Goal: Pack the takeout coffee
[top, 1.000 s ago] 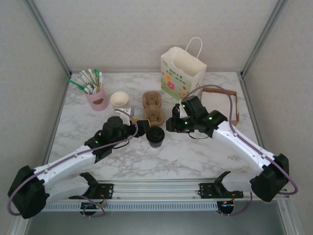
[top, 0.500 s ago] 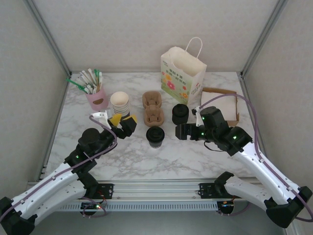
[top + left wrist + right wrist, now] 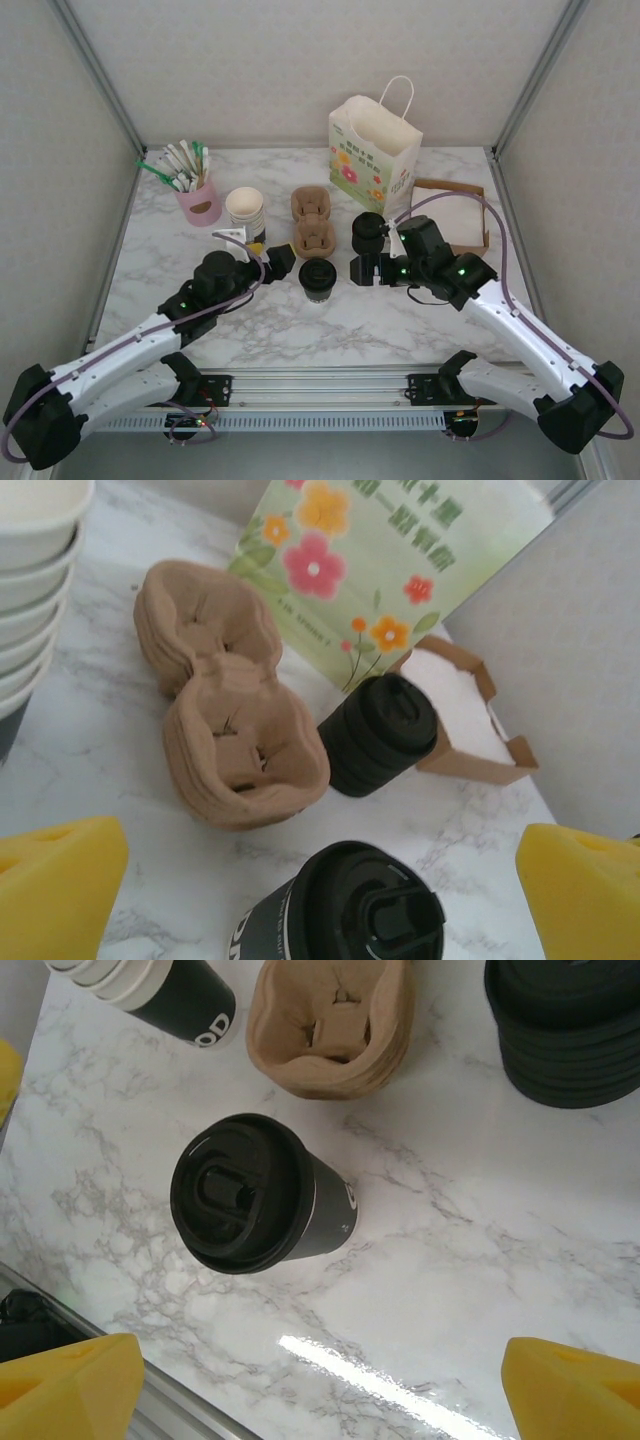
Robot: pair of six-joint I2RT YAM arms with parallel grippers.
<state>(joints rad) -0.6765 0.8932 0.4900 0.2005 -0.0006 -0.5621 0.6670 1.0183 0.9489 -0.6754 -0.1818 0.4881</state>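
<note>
cup: takeout coffee upright, lid on, mid-table, touching neither claw | near: pulp carrier stack just behind, black lid stack behind-right | left gripper: jaws spread, empty, just left of cup | right gripper: jaws spread, empty, just right | back: paper bag upright

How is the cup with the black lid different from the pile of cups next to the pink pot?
The lidded cup is one cup alone; the pile of cups is many nested together. The lidded cup wears a round black lid; the pile of cups is open on top, cream inside. The pile of cups looks taller than the lidded cup. Both stand upright on the marble table and have dark sides.
</note>
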